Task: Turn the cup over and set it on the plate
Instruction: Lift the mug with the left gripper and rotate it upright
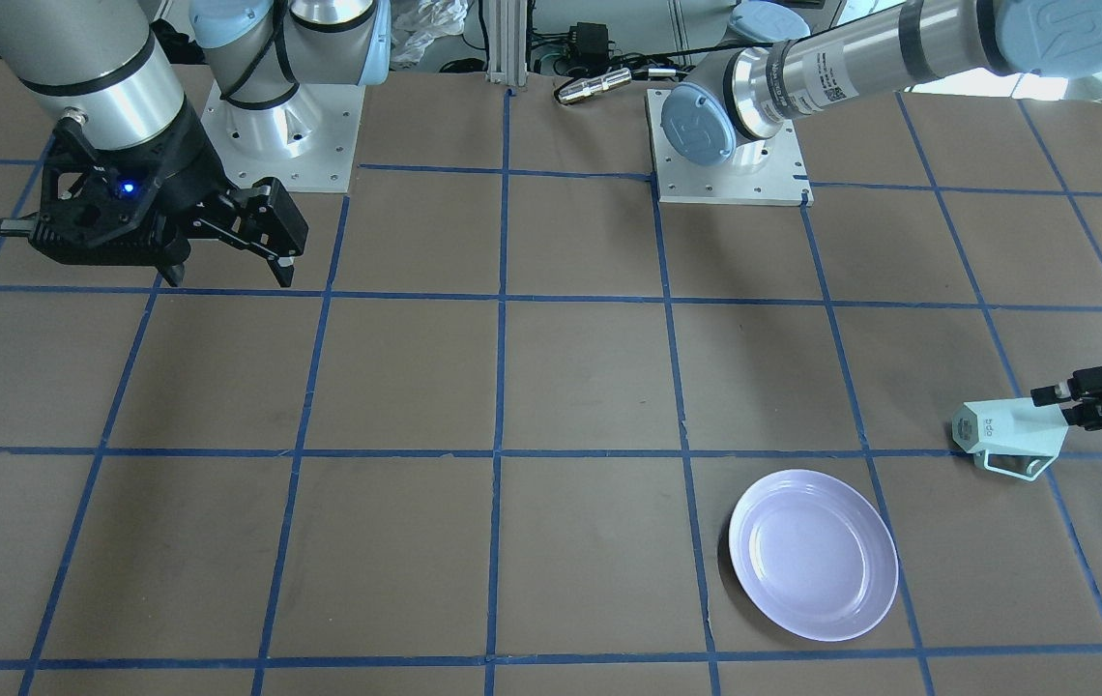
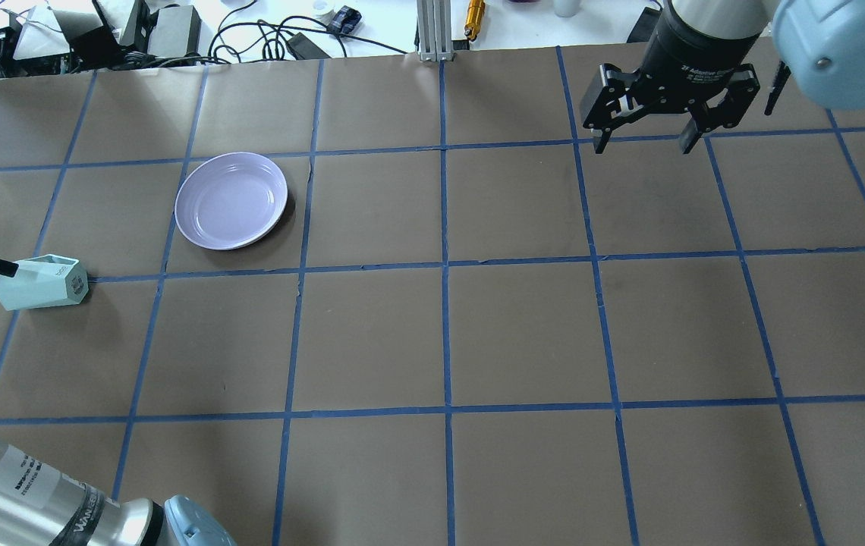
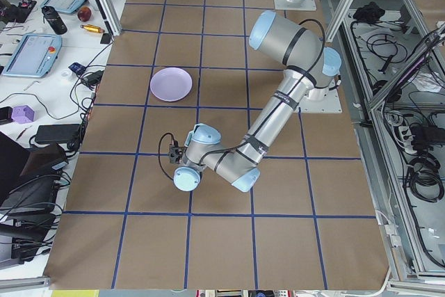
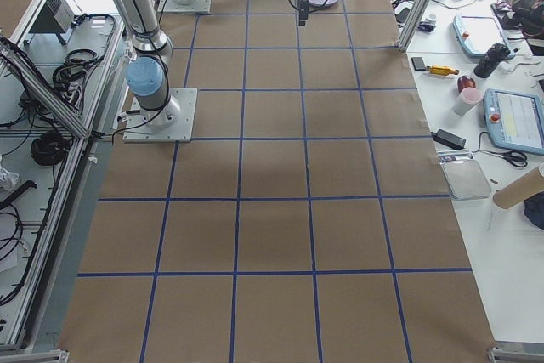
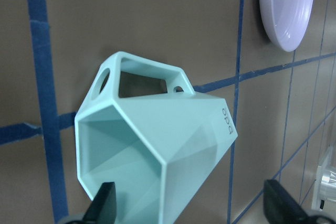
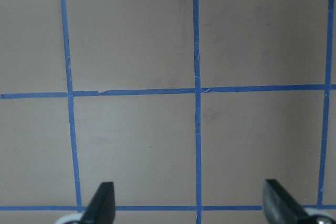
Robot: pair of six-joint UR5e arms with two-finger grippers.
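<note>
The cup (image 1: pixel 1010 437) lies on its side on the table (image 2: pixel 523 326), near the plate (image 1: pixel 814 556) but apart from it, off the plate's edge toward the robot's left and a little nearer the robot. Its mouth faces the left gripper (image 1: pixel 1058 404), whose fingers (image 5: pixel 105 205) are spread wide, one at the mouth, the other outside the cup's wall. The right gripper (image 2: pixel 643 145) hangs well apart from the plate, jaws spread, holding nothing.

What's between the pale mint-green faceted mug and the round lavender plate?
Only bare brown table crossed by blue tape separates mug from plate, clearest in the overhead view.
</note>
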